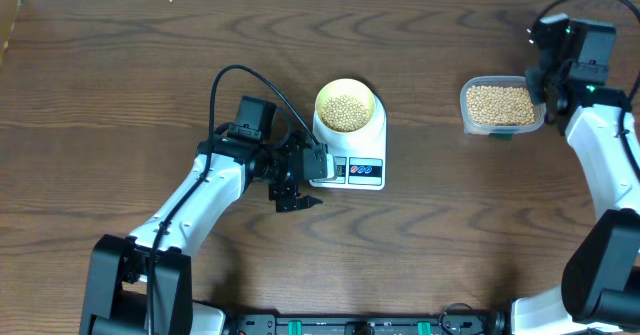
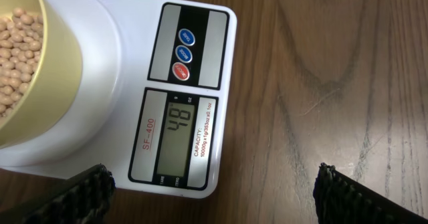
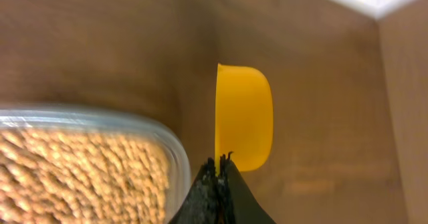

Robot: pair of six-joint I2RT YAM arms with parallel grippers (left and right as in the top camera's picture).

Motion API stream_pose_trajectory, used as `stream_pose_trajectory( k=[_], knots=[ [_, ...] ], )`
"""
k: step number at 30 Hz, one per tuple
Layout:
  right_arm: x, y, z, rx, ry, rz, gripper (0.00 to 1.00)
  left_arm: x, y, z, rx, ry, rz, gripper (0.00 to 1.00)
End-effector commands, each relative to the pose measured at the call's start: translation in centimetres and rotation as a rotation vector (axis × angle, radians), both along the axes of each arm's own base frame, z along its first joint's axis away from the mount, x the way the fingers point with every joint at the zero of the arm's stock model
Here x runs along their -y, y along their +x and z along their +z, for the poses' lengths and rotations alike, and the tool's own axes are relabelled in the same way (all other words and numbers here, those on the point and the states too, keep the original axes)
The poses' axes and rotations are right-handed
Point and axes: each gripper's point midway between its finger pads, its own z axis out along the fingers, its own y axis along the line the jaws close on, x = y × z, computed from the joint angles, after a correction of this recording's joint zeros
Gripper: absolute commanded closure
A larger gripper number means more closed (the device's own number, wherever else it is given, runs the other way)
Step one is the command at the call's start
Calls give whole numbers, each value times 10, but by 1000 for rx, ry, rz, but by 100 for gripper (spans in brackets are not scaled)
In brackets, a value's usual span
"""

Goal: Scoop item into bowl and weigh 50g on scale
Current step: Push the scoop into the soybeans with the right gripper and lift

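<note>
Lying in the pale yellow-green bowl [image 1: 320,103], the tan soybeans [image 1: 346,113] cover its bottom in a level heap. The bowl stands on the round platform at the far end of the white digital scale [image 1: 372,145]. At the scale's near end the grey display [image 2: 175,136] reads 48. Beside it are three round buttons [image 2: 184,53], two blue and one red.

Just off the scale's near left corner hangs the left gripper [image 1: 300,202], its jaws spread wide and holding nothing. Between them its wrist camera sees the scale's display end and bare desk [image 1: 150,65]. A black cable [image 1: 230,75] loops up from that wrist, left of the scale.

Well to the right of the scale sits a clear plastic tub [image 1: 466,105], full of more of the same beans. The desk's dark wood grain runs between the two. On the tub's side away from the scale is the right gripper [image 3: 217,184], jaws pinched shut on a yellow scoop [image 3: 244,117]. The scoop's cup sticks out past the fingertips, just beside the tub's rim. That view is blurred, and I cannot tell whether the scoop holds any beans.
</note>
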Motion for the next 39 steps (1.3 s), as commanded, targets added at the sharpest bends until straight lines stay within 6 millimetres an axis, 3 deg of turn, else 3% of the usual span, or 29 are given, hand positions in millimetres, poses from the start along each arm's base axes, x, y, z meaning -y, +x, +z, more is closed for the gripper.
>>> stream_pose_trajectory(
  k=[1, 3, 5, 9, 13, 15, 17, 20, 32, 39],
  knots=[
    [17, -13, 0, -27, 6, -122, 99, 1, -5, -3, -24, -9, 3, 2],
    [14, -29, -8, -100, 7, -120, 99, 1, -5, -3, -24, -9, 3, 2],
    [15, -42, -3, -134, -16, -137, 99, 1, -5, -3, -24, -9, 3, 2],
    [8, -47, 46, -19, -2, -152, 99, 1, -5, -3, -24, -9, 3, 2],
    [-35, -45, 94, 129, 149, 13, 99, 1, -5, -3, -24, -9, 3, 2],
    [-63, -49, 110, 173, 254, 132, 99, 1, -5, -3, -24, -9, 3, 2],
    [-75, -50, 113, 182, 300, 182, 99, 1, -5, -3, -24, -9, 3, 2],
    [-79, -50, 99, 144, 331, 186, 98, 1, -5, -3, -24, -9, 3, 2],
    [-85, -36, -20, -147, 396, 150, 99, 1, -5, -3, -25, -9, 3, 2],
    [-90, -28, -59, -215, 414, 148, 99, 1, -5, -3, -24, -9, 3, 2]
  ],
)
